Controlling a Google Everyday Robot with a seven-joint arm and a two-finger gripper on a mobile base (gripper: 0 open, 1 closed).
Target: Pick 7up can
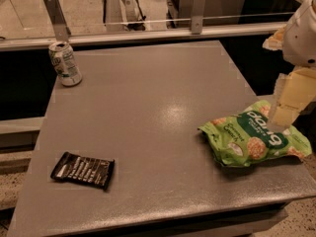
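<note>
gripper (283, 113) hangs far right over green snack bag (256, 139); grip open, empty | 7up can (64, 63) upright (back-left corner); well apart

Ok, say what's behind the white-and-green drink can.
Behind the 7up can stands a grey metal bracket on a rail; the can hides a bit of rail. The gripper hangs far right, by the green snack bag.

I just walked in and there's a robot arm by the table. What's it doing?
The robot is meant to pick up the 7up can, which stands at the far left corner of the table. The can is untouched: the gripper hangs at the right side, just above a green snack bag, far from the can. A dark wrapper lies near the front left.
</note>
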